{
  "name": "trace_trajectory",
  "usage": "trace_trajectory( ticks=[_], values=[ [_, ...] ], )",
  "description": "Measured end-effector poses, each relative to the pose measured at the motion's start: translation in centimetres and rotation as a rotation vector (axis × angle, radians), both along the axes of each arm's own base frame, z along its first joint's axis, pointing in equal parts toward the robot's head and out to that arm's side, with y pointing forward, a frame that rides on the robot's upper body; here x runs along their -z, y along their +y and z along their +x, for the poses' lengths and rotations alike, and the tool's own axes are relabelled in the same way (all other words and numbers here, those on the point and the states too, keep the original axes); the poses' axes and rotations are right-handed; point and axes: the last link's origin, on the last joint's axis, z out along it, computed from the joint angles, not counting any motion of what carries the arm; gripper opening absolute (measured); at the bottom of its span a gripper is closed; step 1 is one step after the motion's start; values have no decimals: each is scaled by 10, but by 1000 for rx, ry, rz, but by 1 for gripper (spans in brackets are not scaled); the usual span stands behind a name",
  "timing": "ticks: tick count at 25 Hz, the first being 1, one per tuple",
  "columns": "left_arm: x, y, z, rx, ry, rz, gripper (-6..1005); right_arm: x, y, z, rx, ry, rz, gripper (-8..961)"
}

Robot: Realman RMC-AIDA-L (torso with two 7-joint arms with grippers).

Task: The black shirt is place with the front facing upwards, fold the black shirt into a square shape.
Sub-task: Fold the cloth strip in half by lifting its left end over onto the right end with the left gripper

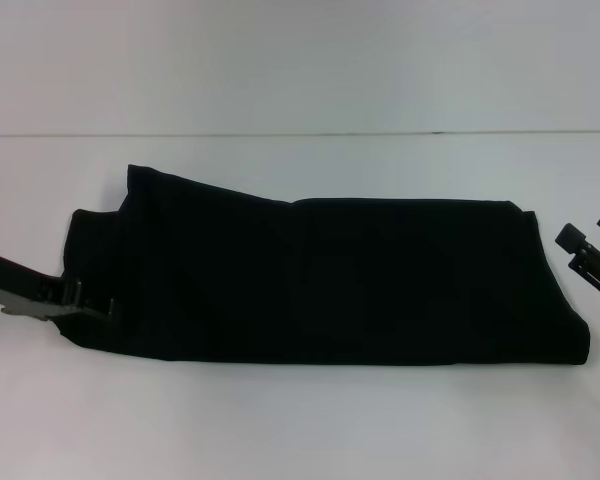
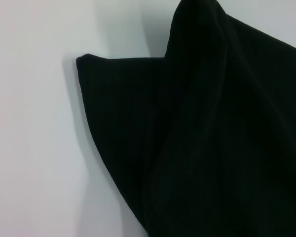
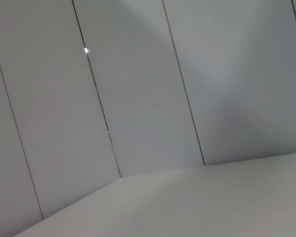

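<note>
Where the white table (image 1: 280, 420) fills the head view, the black shirt (image 1: 320, 275) lies across the centre of the frame as a long folded band, running from the left edge region to the right. No lettering shows on its upper face. A loose flap stands up at its upper left corner.

Left gripper (image 1: 92, 302): at lower left of the frame, at the shirt's left end, touching the cloth edge; black on black, so whether it grips the fabric cannot be told. The left wrist view shows only folded black cloth with one corner lying on the white surface.

Right gripper (image 1: 590, 238): at the right edge of the frame, just beside the shirt's right end, fingers spread apart, holding nothing. Its wrist view shows a panelled wall (image 3: 138, 98).
</note>
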Motion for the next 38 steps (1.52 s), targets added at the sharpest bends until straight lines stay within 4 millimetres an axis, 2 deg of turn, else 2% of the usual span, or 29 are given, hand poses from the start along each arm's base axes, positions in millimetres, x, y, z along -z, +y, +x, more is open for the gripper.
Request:
trace_trajectory(
  ticks=[5,14,18,24,30,38],
  values=[
    [1,0,0,4,1,-3,717,0,-1,1,3,1,1,753],
    [5,0,1,18,22,-10,733,0,-3,2,7,6,0,753],
    [4,0,0,18,22,-8,497,0,-2,1,6,8,-1,753],
    [4,0,0,19,21,-7,246,0,-2,1,3,8,-2,752],
    [3,0,0,18,20,-5,139,0,-1,0,0,8,-3,752],
    [-2,1,2,36,11,9,116,-3,-2,1,2,19,12,752]
  ],
)
